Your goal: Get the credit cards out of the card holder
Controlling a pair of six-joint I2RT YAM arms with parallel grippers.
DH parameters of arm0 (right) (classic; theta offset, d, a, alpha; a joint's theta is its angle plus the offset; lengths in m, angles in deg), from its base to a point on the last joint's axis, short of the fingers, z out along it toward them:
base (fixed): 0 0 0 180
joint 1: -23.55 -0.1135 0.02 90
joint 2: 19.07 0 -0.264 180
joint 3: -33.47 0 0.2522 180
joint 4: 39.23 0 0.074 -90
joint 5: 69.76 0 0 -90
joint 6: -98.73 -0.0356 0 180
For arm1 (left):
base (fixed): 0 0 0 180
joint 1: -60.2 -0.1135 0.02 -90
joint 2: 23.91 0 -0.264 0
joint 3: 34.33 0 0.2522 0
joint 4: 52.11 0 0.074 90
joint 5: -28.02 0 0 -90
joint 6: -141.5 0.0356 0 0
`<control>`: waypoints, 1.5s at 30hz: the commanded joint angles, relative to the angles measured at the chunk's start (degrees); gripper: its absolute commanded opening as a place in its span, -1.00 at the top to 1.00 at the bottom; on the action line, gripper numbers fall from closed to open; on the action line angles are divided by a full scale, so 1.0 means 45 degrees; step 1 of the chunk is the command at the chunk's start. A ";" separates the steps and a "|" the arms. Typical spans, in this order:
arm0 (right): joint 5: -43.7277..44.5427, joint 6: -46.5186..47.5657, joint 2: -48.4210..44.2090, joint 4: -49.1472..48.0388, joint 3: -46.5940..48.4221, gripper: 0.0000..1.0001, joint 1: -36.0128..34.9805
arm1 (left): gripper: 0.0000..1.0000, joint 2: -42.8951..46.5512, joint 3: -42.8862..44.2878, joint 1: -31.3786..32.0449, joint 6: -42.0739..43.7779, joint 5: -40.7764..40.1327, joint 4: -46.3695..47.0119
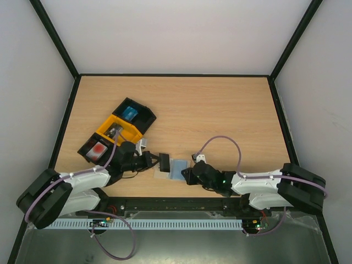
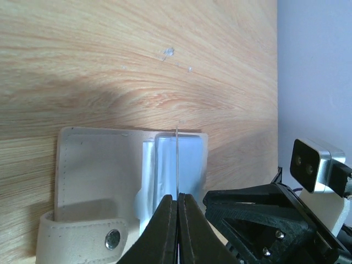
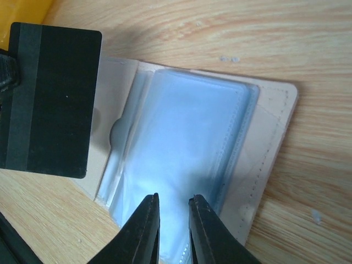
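While my left gripper (image 2: 177, 202) is clamping a credit card (image 3: 52, 99) at a slant over the open card holder (image 1: 175, 169) on the table (image 1: 220, 110), my right gripper (image 3: 173, 220) is resting nearly together on its clear sleeves (image 3: 187, 137); I cannot tell whether it is pinching them.

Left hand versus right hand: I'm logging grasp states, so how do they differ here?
The left hand is shut on a card, black on its visible side; the right hand has its fingers slightly apart, holding no card. The left hand is at the card holder's left side, the right hand at its right. Both hover low over the open holder.
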 commanded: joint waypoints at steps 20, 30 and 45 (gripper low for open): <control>0.2258 1.2115 -0.3034 -0.4389 -0.0986 0.22 -0.2385 | 0.95 0.4272 -0.0013 -0.0695 -0.1389 0.1387 -0.2038; 0.2717 1.5228 -0.1963 -0.6272 -0.0962 0.06 -0.2507 | 0.95 0.4743 0.0582 -0.0820 -0.2055 0.2181 -0.2556; 0.3645 1.7773 -0.0130 -0.7222 -0.0250 0.01 -0.2867 | 0.95 0.4419 0.0365 -0.0820 -0.3208 0.2676 -0.2038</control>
